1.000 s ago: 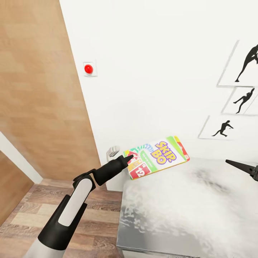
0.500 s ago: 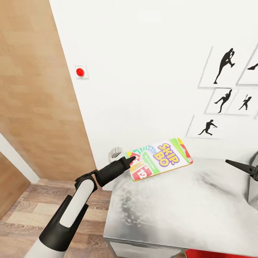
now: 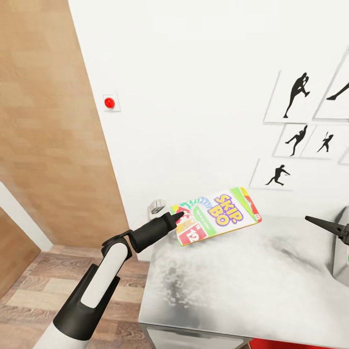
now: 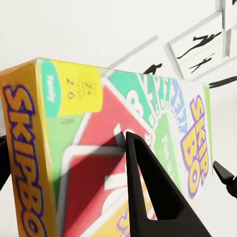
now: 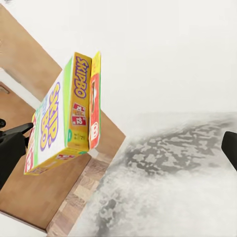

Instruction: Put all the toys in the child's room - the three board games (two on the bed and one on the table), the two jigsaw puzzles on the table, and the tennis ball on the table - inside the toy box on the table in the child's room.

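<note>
Carrying step: SKIP-BO box (image 3: 216, 215) pinched by one end in left gripper (image 3: 177, 215), held aloft over the pale table (image 3: 252, 286) edge. Right gripper (image 3: 339, 228) state impossible to tell. Next: locating the toy box, lowering the game inside.

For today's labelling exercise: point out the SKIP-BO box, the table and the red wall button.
SKIP-BO box (image 3: 220, 211): head view, printed top face.
Table (image 3: 252, 281): head view, bare pale top.
Red wall button (image 3: 110, 102): head view, button's centre.

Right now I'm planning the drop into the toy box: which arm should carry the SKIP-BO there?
Left. The left gripper already clamps the SKIP-BO above the table. The right gripper grips nothing.
</note>
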Tool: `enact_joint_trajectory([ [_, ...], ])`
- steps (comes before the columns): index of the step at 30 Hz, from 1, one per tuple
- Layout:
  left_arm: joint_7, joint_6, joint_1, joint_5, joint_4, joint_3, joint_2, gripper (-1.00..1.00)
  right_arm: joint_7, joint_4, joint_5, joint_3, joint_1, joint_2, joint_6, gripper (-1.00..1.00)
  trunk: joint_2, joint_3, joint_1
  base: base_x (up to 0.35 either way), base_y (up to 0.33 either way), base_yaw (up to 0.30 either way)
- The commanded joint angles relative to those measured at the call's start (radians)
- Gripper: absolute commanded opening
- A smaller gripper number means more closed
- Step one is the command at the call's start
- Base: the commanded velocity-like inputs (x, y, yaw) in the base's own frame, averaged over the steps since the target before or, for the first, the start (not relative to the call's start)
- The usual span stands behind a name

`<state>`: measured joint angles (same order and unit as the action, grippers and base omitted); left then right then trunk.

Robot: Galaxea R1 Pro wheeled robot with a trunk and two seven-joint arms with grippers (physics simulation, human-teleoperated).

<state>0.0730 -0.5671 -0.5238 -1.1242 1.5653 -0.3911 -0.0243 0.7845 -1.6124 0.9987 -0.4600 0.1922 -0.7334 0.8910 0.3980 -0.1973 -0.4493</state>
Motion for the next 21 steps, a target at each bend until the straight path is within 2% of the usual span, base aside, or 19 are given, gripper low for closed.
enact_joint_trajectory([
  [1, 0.004, -0.004, -0.001, -0.009, 0.001, 0.0, 0.0, -1.0, 0.002, 0.0, 0.0, -0.001, 0.001, 0.0, 0.005, 1.0, 0.002, 0.0, -0.001, -0.001, -0.002, 0.0],
  [8, 0.006, -0.004, -0.001, -0.008, 0.001, 0.0, 0.0, -1.0, 0.002, 0.0, 0.0, -0.001, 0.001, 0.0, 0.005, 1.0, 0.002, 0.011, -0.001, -0.001, -0.008, -0.006],
  [12, 0.006, -0.004, -0.001, -0.008, 0.001, 0.0, 0.0, -1.0, 0.002, 0.0, 0.0, -0.001, 0.001, 0.0, 0.005, 1.0, 0.002, 0.018, -0.001, 0.0, -0.129, -0.062],
  [21, 0.005, -0.004, -0.001, -0.008, 0.001, -0.001, 0.0, -1.0, -0.001, 0.0, 0.0, -0.002, 0.001, -0.001, 0.006, 1.0, 0.002, 0.031, -0.001, 0.0, -0.084, -0.156],
])
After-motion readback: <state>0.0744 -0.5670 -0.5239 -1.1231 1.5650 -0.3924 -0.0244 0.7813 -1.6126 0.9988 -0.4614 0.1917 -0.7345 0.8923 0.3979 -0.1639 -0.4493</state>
